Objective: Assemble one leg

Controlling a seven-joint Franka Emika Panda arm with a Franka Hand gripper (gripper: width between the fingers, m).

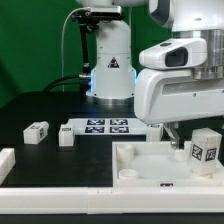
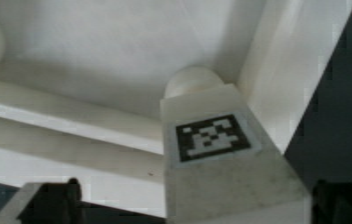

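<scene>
A leg (image 1: 205, 150), a chunky white block with square tags, stands upright at the near right corner of the large white panel (image 1: 150, 168). In the wrist view this leg (image 2: 217, 135) lies between my fingers, its tapered end pointing into the panel's corner (image 2: 102, 60). My gripper (image 1: 185, 142) is open around the leg. In the wrist view the gripper (image 2: 194, 205) has one dark finger (image 2: 52, 202) well clear of the leg and the other (image 2: 342, 203) close beside it. Two more legs (image 1: 37, 131) (image 1: 67, 135) lie on the table at the exterior view's left.
The marker board (image 1: 105, 126) lies flat behind the panel, in front of the arm's base (image 1: 110, 80). A white part (image 1: 6, 163) shows at the exterior view's left edge. The table is dark.
</scene>
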